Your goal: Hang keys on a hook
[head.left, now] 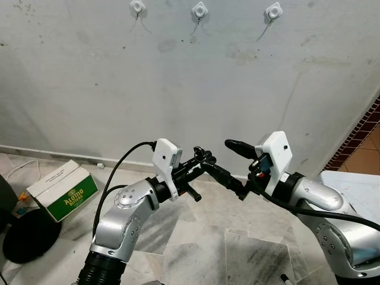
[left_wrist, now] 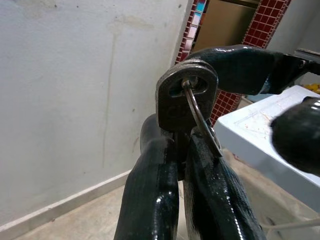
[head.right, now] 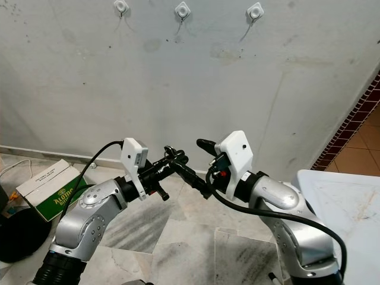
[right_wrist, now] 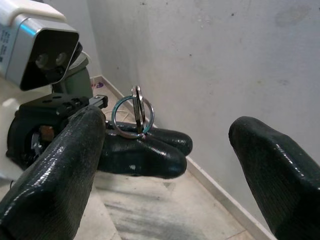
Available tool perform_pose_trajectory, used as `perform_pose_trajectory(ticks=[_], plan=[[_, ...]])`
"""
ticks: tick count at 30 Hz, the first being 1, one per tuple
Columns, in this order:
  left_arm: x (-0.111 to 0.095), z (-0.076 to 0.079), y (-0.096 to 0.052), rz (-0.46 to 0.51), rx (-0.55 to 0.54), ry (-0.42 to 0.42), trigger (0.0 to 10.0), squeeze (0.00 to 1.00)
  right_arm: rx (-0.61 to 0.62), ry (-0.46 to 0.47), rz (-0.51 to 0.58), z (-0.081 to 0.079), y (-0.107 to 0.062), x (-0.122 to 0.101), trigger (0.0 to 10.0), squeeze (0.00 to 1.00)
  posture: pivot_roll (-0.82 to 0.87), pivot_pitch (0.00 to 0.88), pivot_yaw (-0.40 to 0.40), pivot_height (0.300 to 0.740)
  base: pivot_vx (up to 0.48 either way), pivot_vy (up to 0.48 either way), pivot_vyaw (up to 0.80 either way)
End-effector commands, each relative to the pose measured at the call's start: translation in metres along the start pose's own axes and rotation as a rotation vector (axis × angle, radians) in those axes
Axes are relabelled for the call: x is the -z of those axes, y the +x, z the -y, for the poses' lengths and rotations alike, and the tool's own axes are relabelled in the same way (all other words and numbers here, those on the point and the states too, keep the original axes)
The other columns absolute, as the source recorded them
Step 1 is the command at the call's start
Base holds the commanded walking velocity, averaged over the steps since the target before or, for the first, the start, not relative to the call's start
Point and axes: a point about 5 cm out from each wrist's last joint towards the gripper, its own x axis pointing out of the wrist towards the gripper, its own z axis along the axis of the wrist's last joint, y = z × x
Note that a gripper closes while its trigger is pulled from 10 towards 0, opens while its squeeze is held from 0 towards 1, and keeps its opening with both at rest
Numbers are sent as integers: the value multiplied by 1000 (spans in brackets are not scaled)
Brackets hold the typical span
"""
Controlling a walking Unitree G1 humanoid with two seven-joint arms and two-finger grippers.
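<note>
A dark metal key on a silver ring is pinched upright between the fingers of my left gripper, which is shut on it at chest height. My right gripper stands open facing it. One of its fingers lies alongside the left fingertips, the other is well apart, and the ring sits between them untouched. Three white hooks are fixed high on the grey wall, far above both grippers.
A green and white cardboard box lies on the marble floor at the left, beside a black round object. A white table stands at the right, below a strip of red tiles.
</note>
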Motion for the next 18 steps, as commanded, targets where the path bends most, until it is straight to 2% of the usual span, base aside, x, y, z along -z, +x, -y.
perform_pose_trajectory(ticks=[1, 18], plan=[[-1, -1, 2, -3, -2, 18, 0, 0, -32, -11, 11, -8, 3, -6, 10000, 0, -45, 34, 62, 740, 0, 0, 0], [-3, -1, 3, 4, -2, 22, 0, 0, -31, -4, -37, -12, 6, 6, 10000, 0, -42, 37, 60, 740, 0, 0, 0]])
